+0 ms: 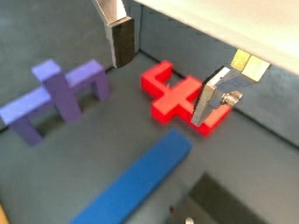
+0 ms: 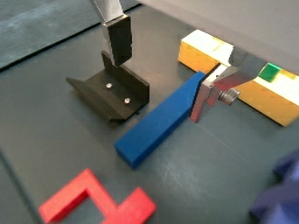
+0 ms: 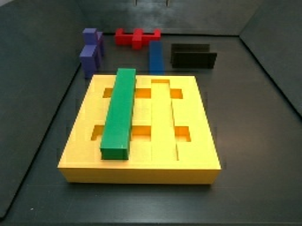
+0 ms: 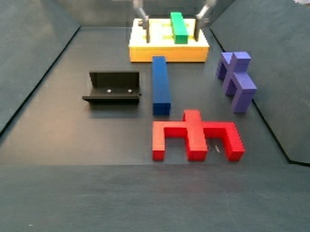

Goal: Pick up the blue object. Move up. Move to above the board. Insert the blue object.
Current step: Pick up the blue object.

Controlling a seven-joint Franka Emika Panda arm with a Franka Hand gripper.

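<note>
- Looking through both wrist views, I see my gripper (image 2: 163,61) hanging above the floor with its fingers spread wide apart and nothing between them; one silver finger (image 1: 118,35) with its dark pad sits to one side, the other finger (image 1: 214,96) to the other.
- In a wrist view the blue object (image 2: 167,119) lies flat on the dark floor below the gap between the fingers, not touched by either.
- In a side view I read the blue object (image 4: 160,83) as a long bar pointing toward the board (image 4: 151,50), with one end near the board's edge and the other end near the red piece (image 4: 194,137).
- The board is a yellow slab with long grooves; a green bar (image 3: 120,109) lies along one of its grooves in a side view.
- The fixture (image 4: 111,89) stands on the floor just beside the blue object, apart from it.
- The purple stepped block (image 4: 237,78) lies on the opposite side of the blue object from the fixture, well apart from it.
- In a side view only the gripper's fingertips (image 4: 140,12) show at the upper edge, above the far side of the board.
- The blue object (image 1: 138,182) also shows in a wrist view near the red piece (image 1: 176,94).
</note>
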